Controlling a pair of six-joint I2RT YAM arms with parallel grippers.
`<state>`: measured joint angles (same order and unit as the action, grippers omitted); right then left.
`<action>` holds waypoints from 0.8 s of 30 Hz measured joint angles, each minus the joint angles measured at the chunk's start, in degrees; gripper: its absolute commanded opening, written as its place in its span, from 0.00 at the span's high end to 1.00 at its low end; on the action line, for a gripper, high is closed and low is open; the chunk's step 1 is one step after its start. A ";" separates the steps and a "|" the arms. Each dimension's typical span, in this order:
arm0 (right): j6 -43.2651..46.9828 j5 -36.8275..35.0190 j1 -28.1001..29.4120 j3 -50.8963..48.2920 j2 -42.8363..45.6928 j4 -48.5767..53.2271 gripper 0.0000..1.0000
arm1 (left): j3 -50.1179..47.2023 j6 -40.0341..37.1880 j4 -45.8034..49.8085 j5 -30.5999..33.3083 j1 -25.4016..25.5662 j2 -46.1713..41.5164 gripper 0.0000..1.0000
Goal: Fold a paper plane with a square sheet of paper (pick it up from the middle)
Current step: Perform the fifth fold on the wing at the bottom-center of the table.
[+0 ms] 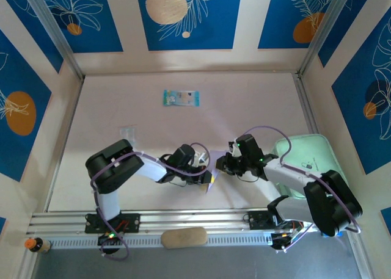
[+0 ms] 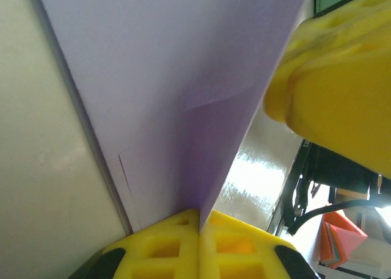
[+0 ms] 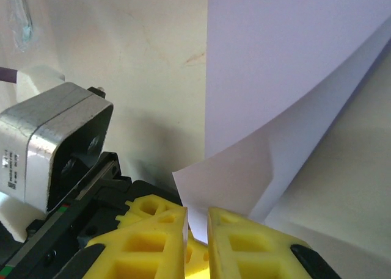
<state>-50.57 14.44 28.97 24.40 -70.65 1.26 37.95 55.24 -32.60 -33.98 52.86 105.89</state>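
The square sheet of paper [image 1: 210, 182] is pale lilac and lies partly lifted on the table between the two grippers, folded along a crease. Whether it has the shape of a paper plane cannot be told. My left gripper [image 1: 204, 174] is shut on it. In the left wrist view the yellow jaws [image 2: 200, 221] pinch the fold, and the paper [image 2: 171, 77] rises away from them. My right gripper [image 1: 221, 164] faces it from the right. In the right wrist view its jaws [image 3: 197, 224] stand narrowly apart, with a corner of the paper [image 3: 287, 65] between them.
A small blue-green packet [image 1: 181, 98] lies at the far middle of the table. A mint-green tray [image 1: 305, 157] sits under the right arm. A tan oblong piece [image 1: 183, 237] rests on the front rail. The left arm's grey wrist block [image 3: 55, 144] is close to the right fingers.
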 measured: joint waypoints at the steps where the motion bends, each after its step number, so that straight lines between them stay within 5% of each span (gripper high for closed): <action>1: 0.07 0.33 -0.24 0.02 -0.48 -0.37 0.84 | -0.35 0.57 -1.07 -0.13 -0.09 0.15 1.00; 24: 2.38 6.93 -3.13 2.05 -7.67 -5.22 0.85 | -5.09 9.94 -11.61 1.09 -0.79 0.81 1.00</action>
<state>-48.18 21.37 25.85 26.46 -78.32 -3.97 32.86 65.19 -44.21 -32.88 52.07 106.69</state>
